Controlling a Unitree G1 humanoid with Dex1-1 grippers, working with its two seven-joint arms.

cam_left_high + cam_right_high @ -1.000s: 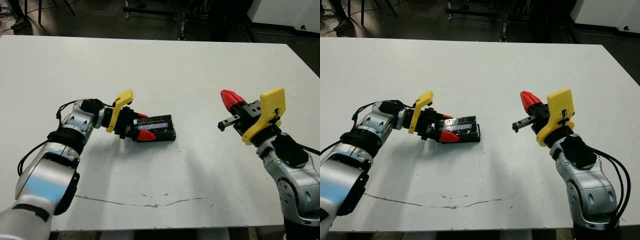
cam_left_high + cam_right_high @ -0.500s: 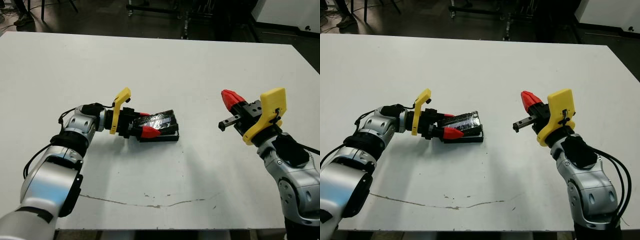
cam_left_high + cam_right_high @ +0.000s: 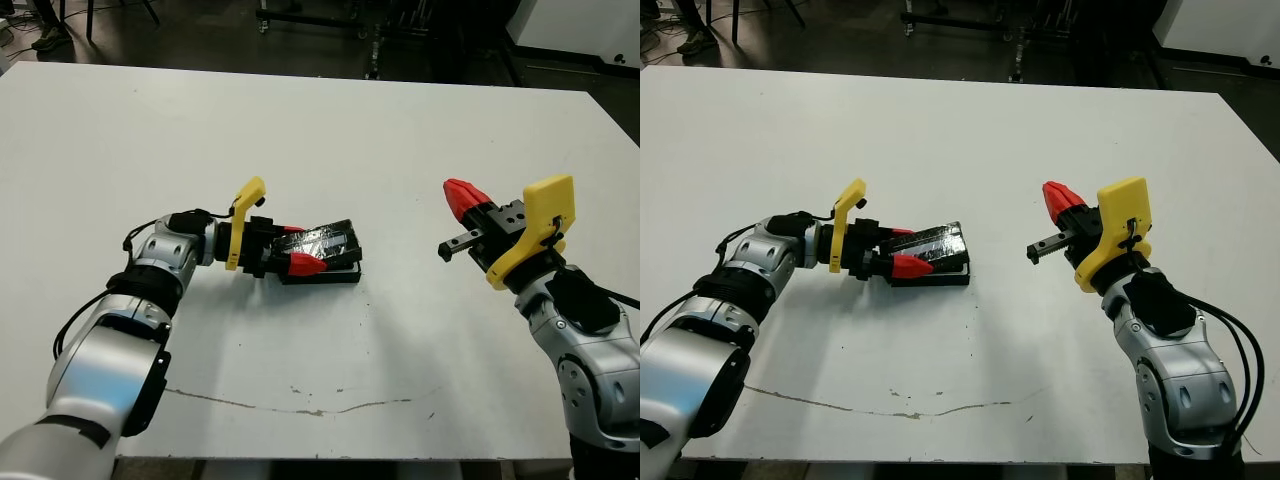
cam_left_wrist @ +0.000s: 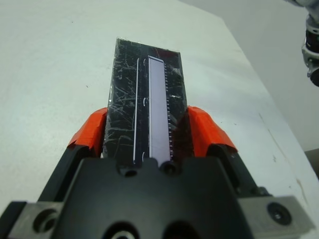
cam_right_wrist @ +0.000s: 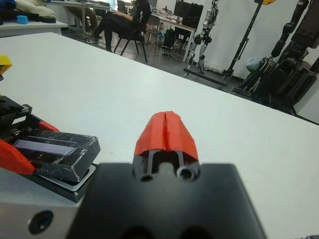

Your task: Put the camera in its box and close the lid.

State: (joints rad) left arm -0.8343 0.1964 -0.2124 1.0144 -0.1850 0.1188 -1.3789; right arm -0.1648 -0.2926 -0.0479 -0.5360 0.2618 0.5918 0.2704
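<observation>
My left gripper [image 3: 298, 248] is shut on the lid [image 3: 328, 241], a glossy black slab with a pale lengthwise stripe. The left wrist view shows the lid [image 4: 147, 97] clamped between both red fingers [image 4: 91, 135]. It is held tilted over the box [image 3: 338, 274], far end slightly raised, and the box's black wall and white lining [image 5: 83, 180] show under it. The camera is hidden from every view. My right gripper [image 3: 462, 197] hovers to the right of the box, well apart from it. Its fingertips [image 5: 166, 130] are shut with nothing between them.
A long thin crack or scratch [image 3: 300, 405] runs across the white table [image 3: 330, 130] near its front edge. Beyond the table's far edge are a dark floor, stands and seated people [image 5: 112, 20].
A second ago the lid lay flat. My left gripper has since tipped its far end up and shifted it slightly right, exposing the box's edge. The right arm has not moved.
</observation>
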